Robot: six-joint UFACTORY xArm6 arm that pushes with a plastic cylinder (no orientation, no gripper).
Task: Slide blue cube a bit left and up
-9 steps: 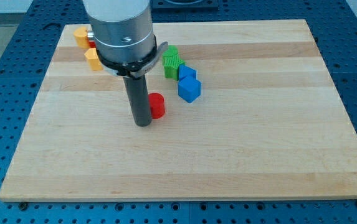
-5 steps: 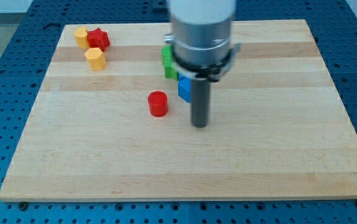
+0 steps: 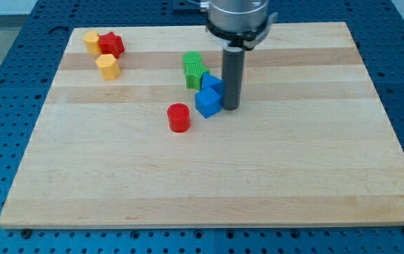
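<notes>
The blue cube [image 3: 206, 103] sits near the middle of the wooden board [image 3: 209, 176]. My tip [image 3: 230, 107] stands right against its right side. A second blue block [image 3: 212, 84] lies just above the cube, partly behind the rod. A green block [image 3: 194, 68] stands above and to the left of both. A red cylinder [image 3: 178, 117] lies to the cube's lower left, a small gap apart.
At the view's top left are an orange block [image 3: 91, 41], a red star-shaped block [image 3: 111, 44] and a yellow block [image 3: 108, 66]. The board's edges meet a blue perforated table [image 3: 4, 106].
My tip swept from left of the red cylinder, across below the blocks, to the blue cube's right side. The blue cube has shifted slightly left and down.
</notes>
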